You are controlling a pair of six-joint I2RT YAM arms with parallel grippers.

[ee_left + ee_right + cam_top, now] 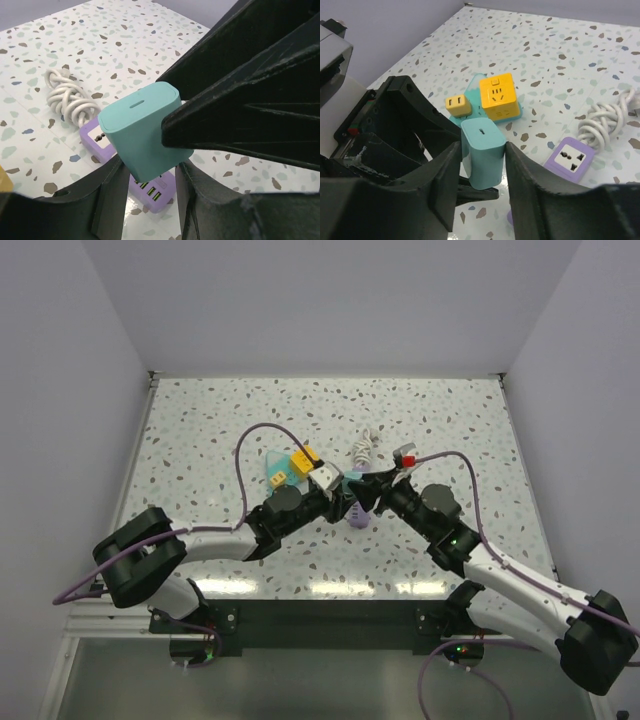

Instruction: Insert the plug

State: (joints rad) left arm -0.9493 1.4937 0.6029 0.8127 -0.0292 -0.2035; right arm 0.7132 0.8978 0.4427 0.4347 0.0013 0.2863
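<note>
A teal charger plug hangs above the table between both grippers. My right gripper is letting go of its two sides. My left gripper closes round its lower end from the other side, both fingers touching it. In the top view the two grippers meet at the plug in mid-table. The purple power strip lies on the table just below and behind the plug, with its sockets facing up; it also shows in the right wrist view and in the top view. The plug's prongs are hidden.
A coiled white cable lies beside the strip's far end. A yellow cube socket and a small yellow adapter sit on a teal base to the left. A small red and white connector sits on my right gripper.
</note>
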